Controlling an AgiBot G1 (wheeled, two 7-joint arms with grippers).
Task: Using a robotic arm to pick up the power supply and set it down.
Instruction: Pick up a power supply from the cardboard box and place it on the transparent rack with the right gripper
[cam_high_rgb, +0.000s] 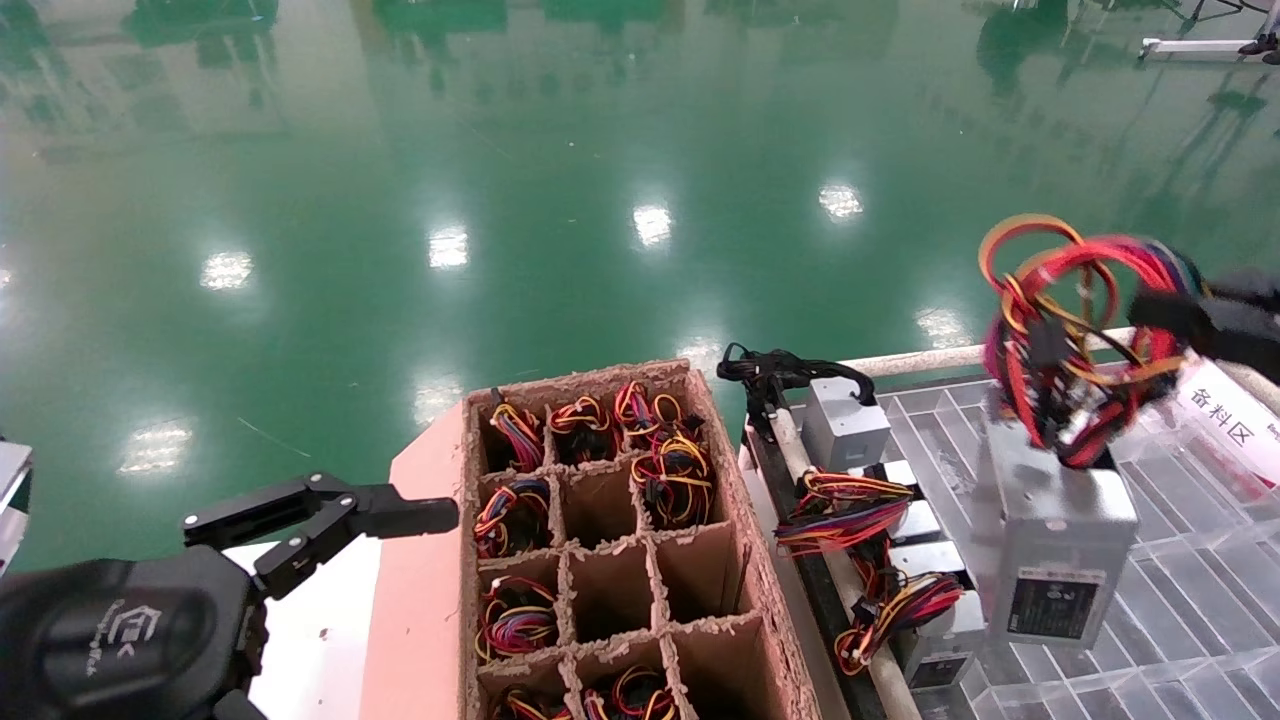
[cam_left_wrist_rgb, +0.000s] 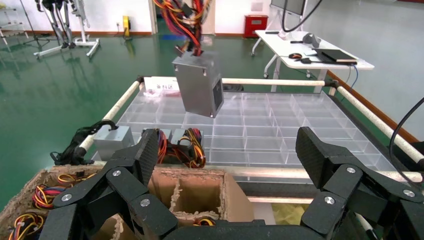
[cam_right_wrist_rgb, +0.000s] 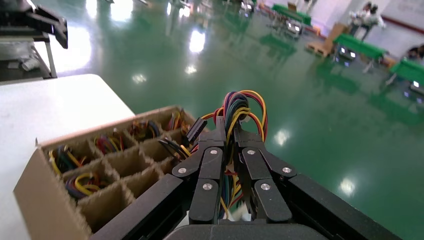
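Power supply (cam_high_rgb: 1055, 545) hangs clear above the clear divided tray (cam_high_rgb: 1200, 600), free air all round, near the tray's rail. Right gripper (cam_right_wrist_rgb: 231, 150) fingers pinched on its wire loop (cam_high_rgb: 1075, 330). Left gripper (cam_left_wrist_rgb: 225, 150) parked low beside the cardboard crate (cam_high_rgb: 760, 600), fingers spread. Crate cells: several hold wired units, some bare. The right wrist view shows the pinch.

A glossy green floor (cam_high_rgb: 560, 150) filled the upper frame of the head view, mirroring bright ceiling lights as white patches. In the left wrist view's upper right stood a white rectangular table (cam_left_wrist_rgb: 320, 52), with a red cabinet (cam_left_wrist_rgb: 256, 24) against the white wall (cam_left_wrist_rgb: 107, 12) behind.
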